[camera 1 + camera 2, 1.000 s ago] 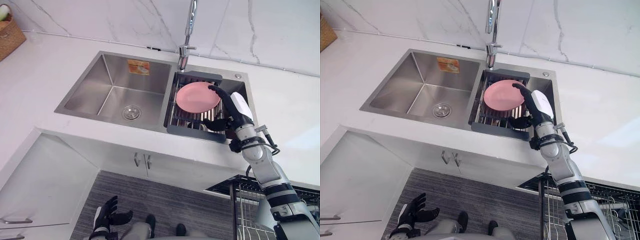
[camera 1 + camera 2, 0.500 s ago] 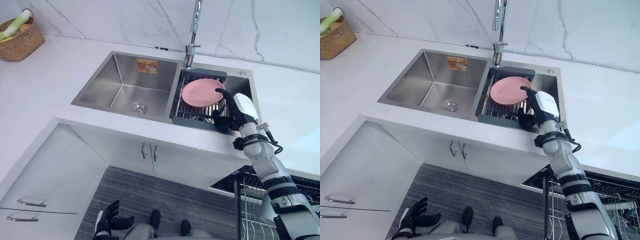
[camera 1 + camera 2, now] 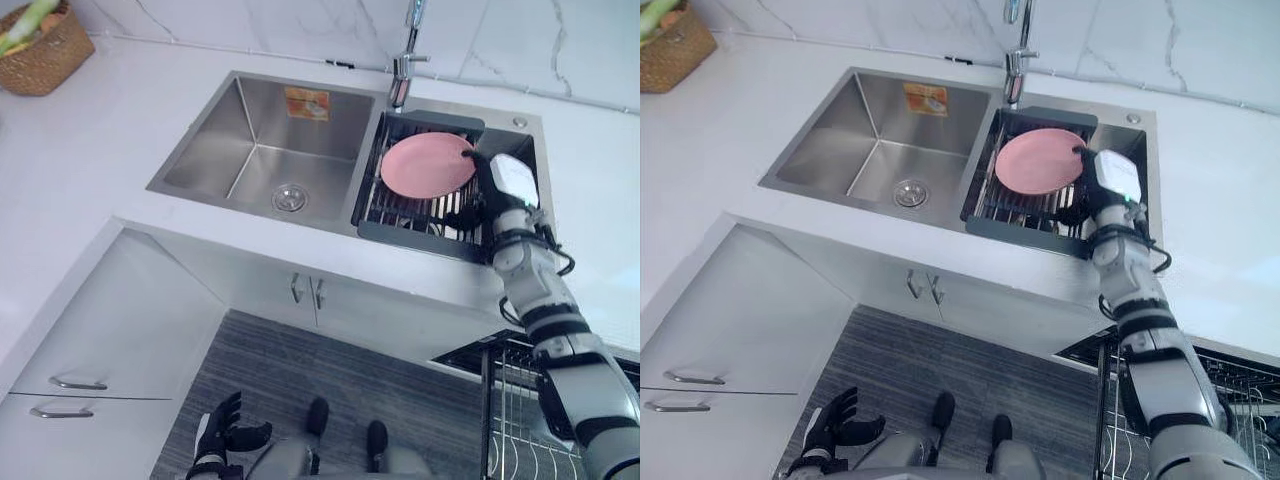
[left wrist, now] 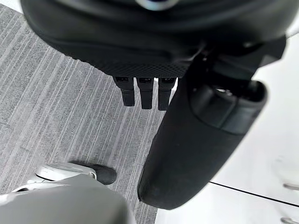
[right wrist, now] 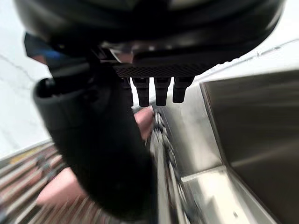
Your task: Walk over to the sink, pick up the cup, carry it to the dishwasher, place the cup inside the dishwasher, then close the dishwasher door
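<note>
While my open right hand is at the round pink plate in the steel sink — nothing is lifted yet.

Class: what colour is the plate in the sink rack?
Plate: pink, clearest in left eye view.

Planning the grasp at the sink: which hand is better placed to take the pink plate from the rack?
Right. The right hand is open beside the pink plate over the rack; the left hand hangs low near the floor.
</note>
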